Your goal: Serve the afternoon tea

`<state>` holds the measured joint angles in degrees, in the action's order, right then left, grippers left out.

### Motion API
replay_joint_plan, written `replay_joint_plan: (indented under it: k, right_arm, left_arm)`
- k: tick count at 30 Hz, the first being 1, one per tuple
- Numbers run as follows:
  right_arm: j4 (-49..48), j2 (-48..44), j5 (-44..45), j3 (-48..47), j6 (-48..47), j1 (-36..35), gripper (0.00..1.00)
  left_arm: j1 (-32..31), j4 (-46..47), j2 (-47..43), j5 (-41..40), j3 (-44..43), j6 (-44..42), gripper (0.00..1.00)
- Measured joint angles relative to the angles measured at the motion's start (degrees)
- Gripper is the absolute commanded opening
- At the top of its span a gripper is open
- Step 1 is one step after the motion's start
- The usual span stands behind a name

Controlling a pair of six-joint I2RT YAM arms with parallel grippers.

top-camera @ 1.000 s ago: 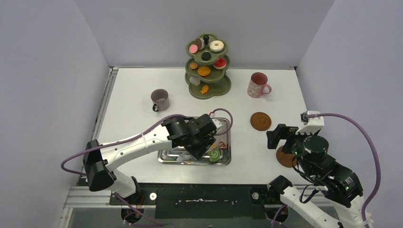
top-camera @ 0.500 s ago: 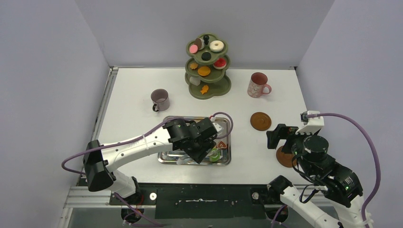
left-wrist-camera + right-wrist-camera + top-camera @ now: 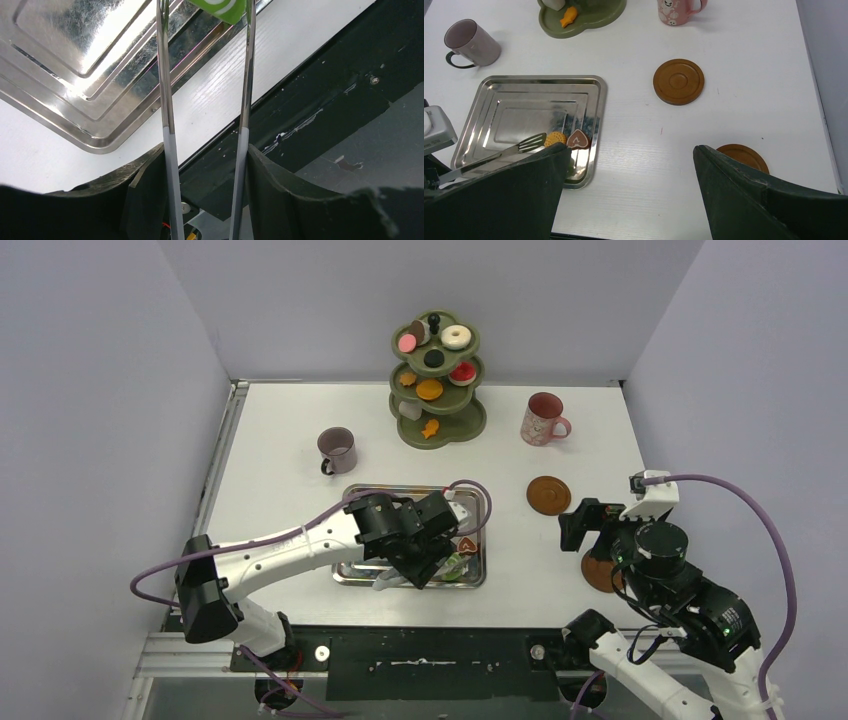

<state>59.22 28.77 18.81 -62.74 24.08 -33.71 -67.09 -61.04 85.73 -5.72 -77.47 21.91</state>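
The left gripper (image 3: 205, 152) grasps the tongs (image 3: 164, 90), a green sweet (image 3: 223, 7) between their arms at the tray (image 3: 75, 107) edge; the right gripper (image 3: 631, 150) hangs released, empty.

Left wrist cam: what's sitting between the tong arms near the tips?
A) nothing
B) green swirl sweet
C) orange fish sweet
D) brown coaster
B: the left wrist view shows the green swirl sweet between the two arms of the tongs, at the top of the picture.
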Motion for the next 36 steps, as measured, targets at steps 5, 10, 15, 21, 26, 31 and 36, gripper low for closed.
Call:
replay_joint_plan:
  k: [5,10,15,21,26,31,36]
  right_arm:
    - [0.0,0.0,0.0,0.1,0.0,0.0,1.0]
    - [0.0,0.0,0.0,0.1,0.0,0.0,1.0]
    - [0.0,0.0,0.0,0.1,0.2,0.0,1.0]
    - [0.0,-0.1,0.0,0.1,0.2,0.0,1.0]
    - [0.0,-0.1,0.0,0.1,0.2,0.0,1.0]
    - [0.0,-0.9,0.0,0.5,0.2,0.0,1.0]
    - [0.0,-1.6,-0.2,1.5,0.4,0.0,1.0]
  left_arm:
    - [-1.0,0.0,0.1,0.2,0.1,0.0,0.51]
    - [-2.2,0.0,1.3,0.0,0.1,0.0,0.51]
    - [-2.6,-0.1,1.7,-0.4,0.1,0.0,0.51]
    - [-2.7,-0.2,1.7,-1.0,0.1,0.0,0.52]
    - [-2.8,-0.4,2.4,-1.5,0.1,0.1,0.43]
    - [-3.3,-0.5,2.5,-2.1,-0.2,0.2,0.38]
    - [-3.5,-0.5,2.1,-3.8,-0.7,0.2,0.35]
